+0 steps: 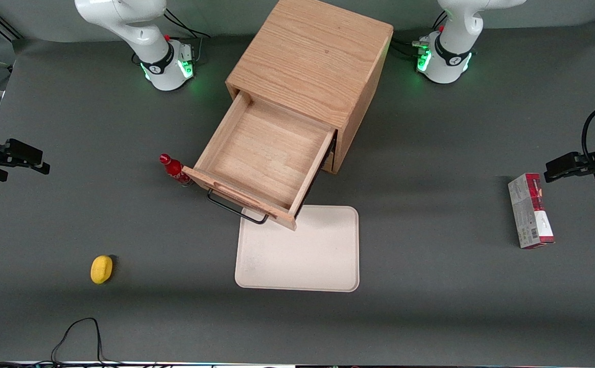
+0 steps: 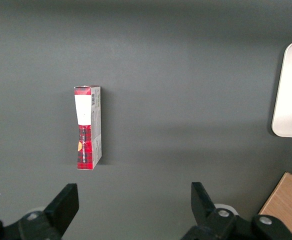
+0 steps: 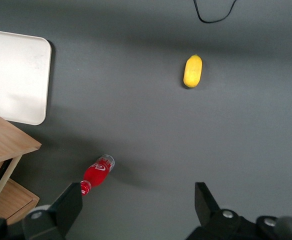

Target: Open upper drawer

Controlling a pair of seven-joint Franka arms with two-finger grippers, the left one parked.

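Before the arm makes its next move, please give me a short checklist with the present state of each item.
1. Upper drawer pulled out of the cabinet: ok.
2. Drawer inside bare: ok.
3. Gripper off the black handle, parked toward the working arm's end of the table, fingers open: ok.
4. Red bottle upright beside the drawer front: ok, but close.
5. Drawer front overhangs the white tray: ok.
6. Bottom drawer shut: cannot tell.

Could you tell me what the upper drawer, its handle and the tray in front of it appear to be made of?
Upper drawer: light wood, visible grain, matte. Its handle: thin black bar, probably metal wire. Tray: cream, smooth and matte, likely plastic. The open gripper is parked toward the working arm's end of the table, touching nothing.
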